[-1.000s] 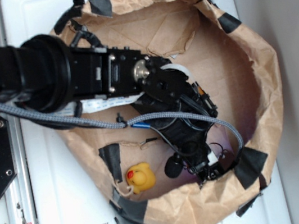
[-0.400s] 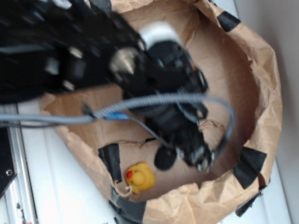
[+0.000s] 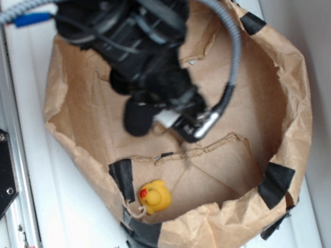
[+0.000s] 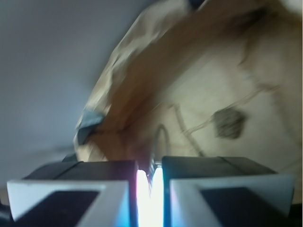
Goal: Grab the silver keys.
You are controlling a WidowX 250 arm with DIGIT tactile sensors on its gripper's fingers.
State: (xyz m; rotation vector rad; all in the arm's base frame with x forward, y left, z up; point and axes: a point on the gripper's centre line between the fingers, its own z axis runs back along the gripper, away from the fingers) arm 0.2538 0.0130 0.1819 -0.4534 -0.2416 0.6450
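The silver keys (image 3: 206,125) hang in the air over the middle of the brown paper bag (image 3: 291,79), pinched in my gripper (image 3: 184,127). In the wrist view the jaws stand almost together around a thin metal piece, and a wire loop of the keys (image 4: 161,139) sticks out ahead of my gripper (image 4: 150,166). The view is blurred, so the keys' shape is hard to make out. The black arm covers the bag's upper part in the exterior view.
A yellow rubber duck (image 3: 155,196) lies at the bag's lower left, by black tape patches (image 3: 122,176). A brown lumpy rock (image 4: 229,123) rests on the bag floor ahead of the jaws. The crumpled paper walls rise all round. A metal rail (image 3: 3,124) runs along the left.
The arm has risen and swung from the bag's lower right corner toward its middle and top, carrying the keys off the floor. The duck has stayed put.
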